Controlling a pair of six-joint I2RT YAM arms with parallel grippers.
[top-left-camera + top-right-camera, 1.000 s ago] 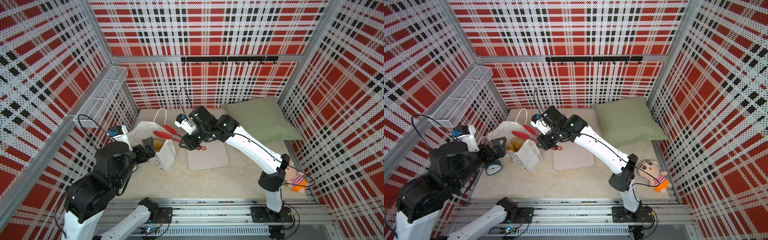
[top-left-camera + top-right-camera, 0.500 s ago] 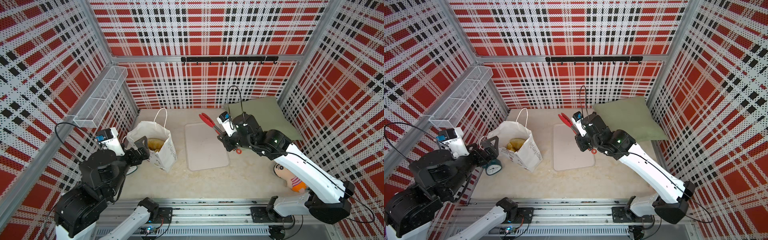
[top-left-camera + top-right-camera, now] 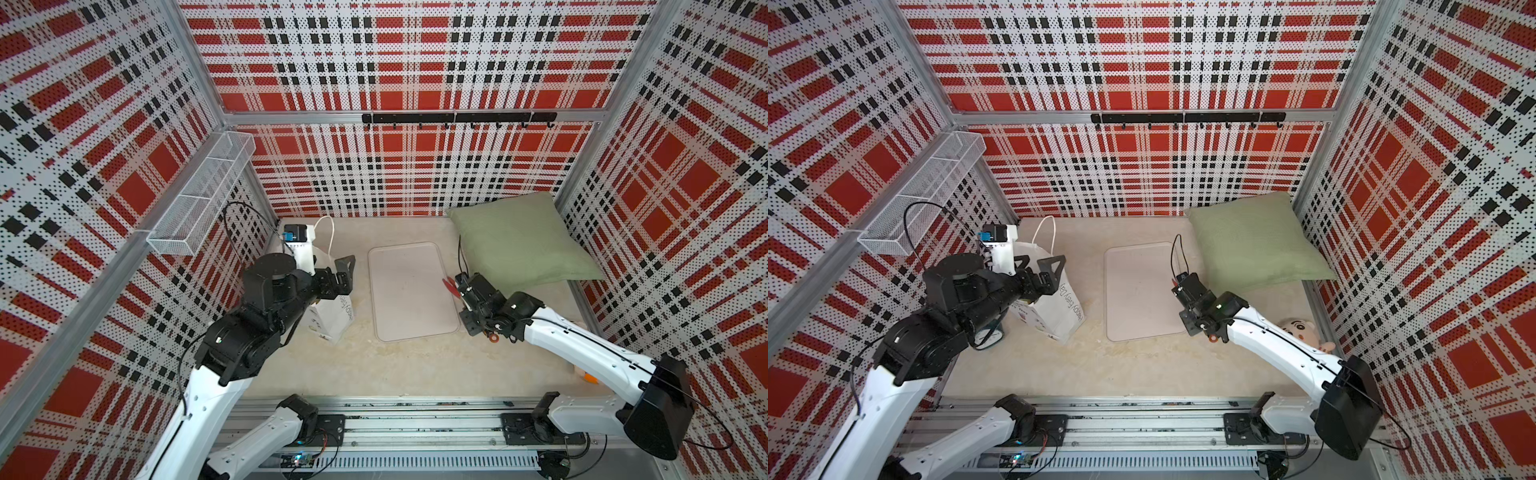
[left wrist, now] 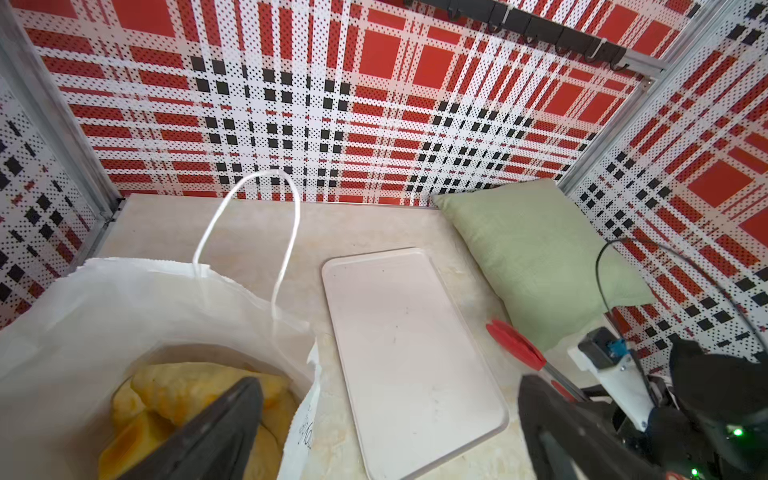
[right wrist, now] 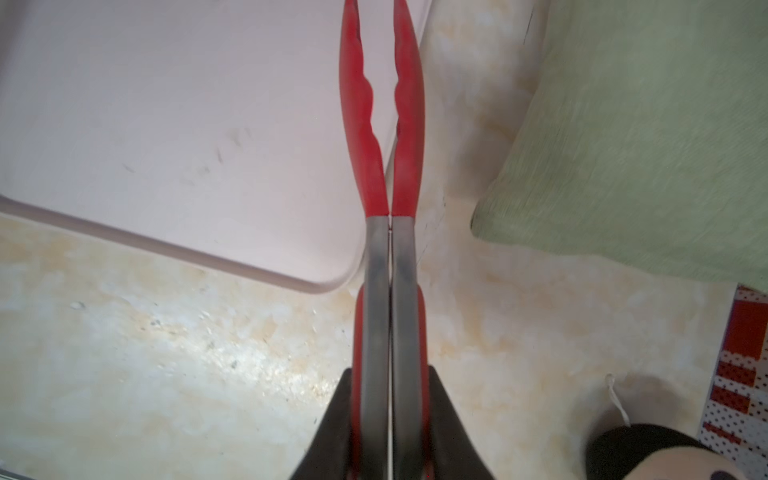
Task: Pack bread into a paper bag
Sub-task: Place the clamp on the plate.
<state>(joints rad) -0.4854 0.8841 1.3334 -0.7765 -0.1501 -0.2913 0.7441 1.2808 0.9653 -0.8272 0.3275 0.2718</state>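
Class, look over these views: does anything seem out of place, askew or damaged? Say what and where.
The bag has a crumpled, bent rim near the open left claw. A doll lies beside the right arm, and it has nothing to do with the packing.

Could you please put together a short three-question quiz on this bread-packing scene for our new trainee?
1. True or false: the left claw is shut on the paper bag.
2. What does the right claw hold? A. red-tipped tongs B. a spoon C. a cup
3. Where does the bread lie?
Key: 1. False; that claw stands open at the bag's mouth. 2. A; it is shut on the tongs' metal arms. 3. Inside the paper bag; the tray is bare.
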